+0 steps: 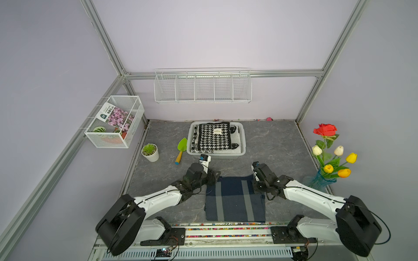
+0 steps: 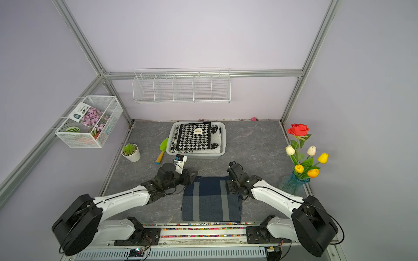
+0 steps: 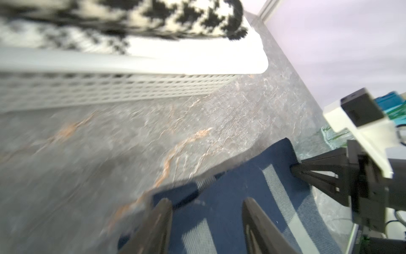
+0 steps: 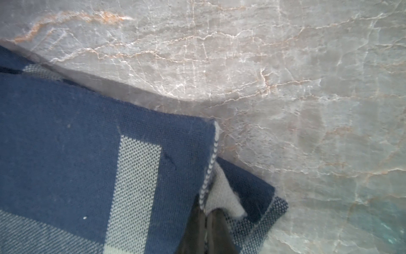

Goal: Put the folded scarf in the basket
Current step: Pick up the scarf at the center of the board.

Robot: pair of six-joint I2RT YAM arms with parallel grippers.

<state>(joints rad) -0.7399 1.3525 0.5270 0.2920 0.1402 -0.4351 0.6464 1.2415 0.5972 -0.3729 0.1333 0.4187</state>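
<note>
Nearest us on the grey table [image 1: 271,144] lies one folded scarf [image 1: 235,198], navy with pale grey stripes. It lies flat, outside the basket and apart from it. Two arms reach to its far edge. At the far left corner the left fingers [image 1: 216,175] stand apart, about half wide. In the left wrist view the corner lies between them, and we cannot tell whether either one touches the cloth. At the far right corner the right fingers [image 4: 214,220] are pinched tight on the scarf's edge layers.

Level with the arms, by the table's right edge, one blue glass vase [image 1: 321,180] holds six flowers. We count one red rose [image 1: 325,130] and five tulips [image 1: 338,150]: two white, two yellow, one orange.

Beyond the arms sits one basket [image 1: 228,155], white and perforated, its long side toward us. It holds one black-and-white houndstooth cloth [image 1: 213,137], folded, with a small pale label on top, and the cloth fills most of it. Just left of the basket lies one trowel [image 1: 181,148] with a green blade and a yellow handle. Further left stands one white pot [image 1: 150,152] with a green succulent.

On the left wall hangs one white mesh box [image 1: 113,140]. It holds one seed packet [image 1: 115,116] printed with pink flowers, leaning. Under it are a green-and-white striped thing and something orange-red that we cannot make out.

Farthest from us, on the back wall, hangs one white wire rack [image 1: 202,90] with five compartments.
</note>
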